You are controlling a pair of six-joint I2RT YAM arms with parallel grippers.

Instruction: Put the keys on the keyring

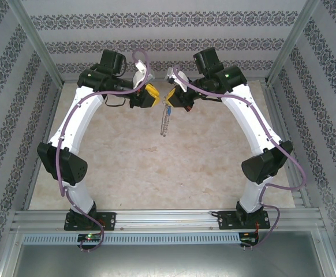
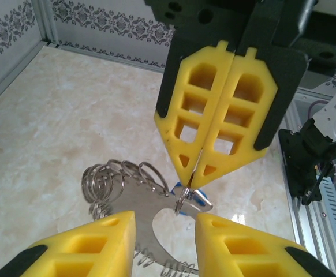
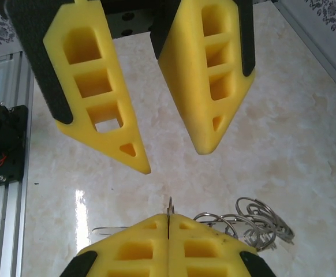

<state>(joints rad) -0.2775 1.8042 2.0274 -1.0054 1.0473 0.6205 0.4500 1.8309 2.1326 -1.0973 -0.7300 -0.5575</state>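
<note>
Below the fingers (image 2: 87, 242) lies a pale table top (image 1: 127, 167), cream like marble, and it shines where light hits it. Behind the fingers and out to both sides stand white walls (image 1: 168, 34) with dark flowery stripes. Grey metal rails (image 1: 168, 219) run along the table's edges, and grey posts (image 1: 38, 46) stand in the far corners.

A pale marbled tabletop (image 1: 156, 173) lies between patterned walls (image 1: 168, 23), an aluminium rail (image 1: 168, 218) along its near edge.
</note>
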